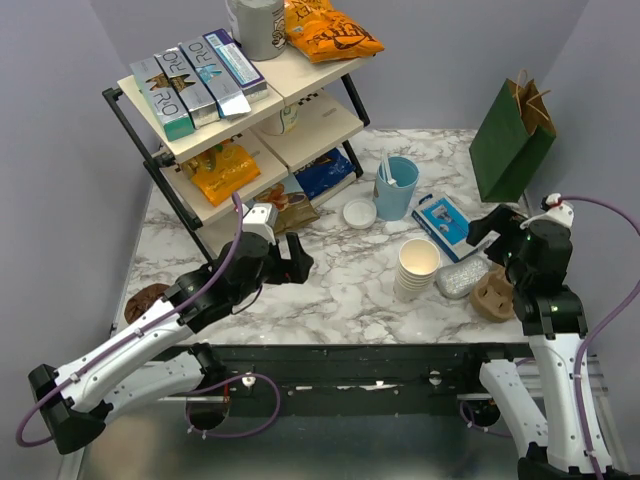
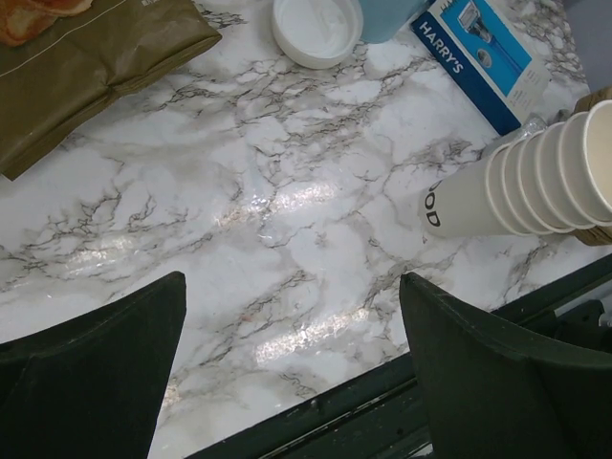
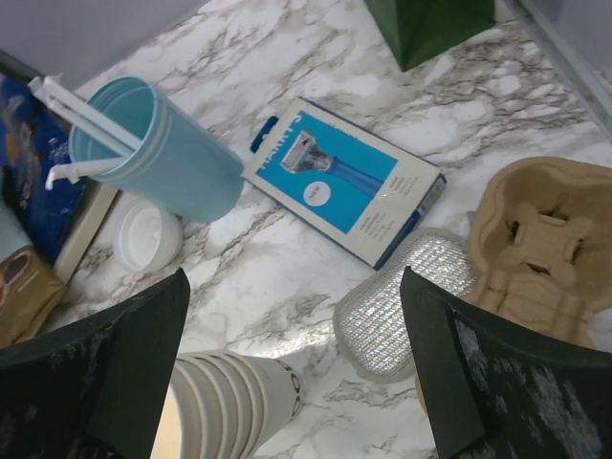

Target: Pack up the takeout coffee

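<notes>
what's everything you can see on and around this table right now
round lid: one, white, left of blue cup
blue cup: one, light blue, white sticks inside, mid table
cup stack: one, cream, lidless, front centre
razor box: one, blue and white, right of blue cup
mesh pad: one, silvery, right of cup stack
cup carrier: one, brown cardboard, front right
paper bag: one, dark green, back right
shelf rack: one, black frame, back left, holding boxes and snack bags
table: one, white marble
left arm: one, black and white, jaws open over bare marble
right arm: one, black and white, jaws open near razor box
</notes>
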Controlling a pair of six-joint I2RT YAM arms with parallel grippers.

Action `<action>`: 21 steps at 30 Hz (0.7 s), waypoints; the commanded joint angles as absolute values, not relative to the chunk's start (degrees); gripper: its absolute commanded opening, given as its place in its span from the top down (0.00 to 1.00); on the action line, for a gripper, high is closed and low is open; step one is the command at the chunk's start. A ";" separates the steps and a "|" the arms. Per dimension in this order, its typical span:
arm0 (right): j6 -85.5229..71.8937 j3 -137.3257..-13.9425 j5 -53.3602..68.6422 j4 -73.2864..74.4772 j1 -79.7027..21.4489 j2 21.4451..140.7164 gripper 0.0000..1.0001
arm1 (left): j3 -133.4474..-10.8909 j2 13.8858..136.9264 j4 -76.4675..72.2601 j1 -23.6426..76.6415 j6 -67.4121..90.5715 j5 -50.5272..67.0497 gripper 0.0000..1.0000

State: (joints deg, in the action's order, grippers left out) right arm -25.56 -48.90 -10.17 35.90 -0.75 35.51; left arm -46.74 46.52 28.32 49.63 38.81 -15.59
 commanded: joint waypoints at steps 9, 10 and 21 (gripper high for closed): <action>-19.08 -54.57 28.46 42.24 -0.88 43.94 0.04 | -45.79 47.99 24.35 49.75 36.48 -13.45 0.01; -18.72 -54.84 29.43 43.32 -0.97 44.82 0.08 | -45.53 47.99 24.00 49.75 36.39 -13.27 0.01; -18.46 -54.84 28.39 49.30 -1.76 47.20 0.28 | -44.65 49.30 20.74 49.75 35.33 -10.20 0.01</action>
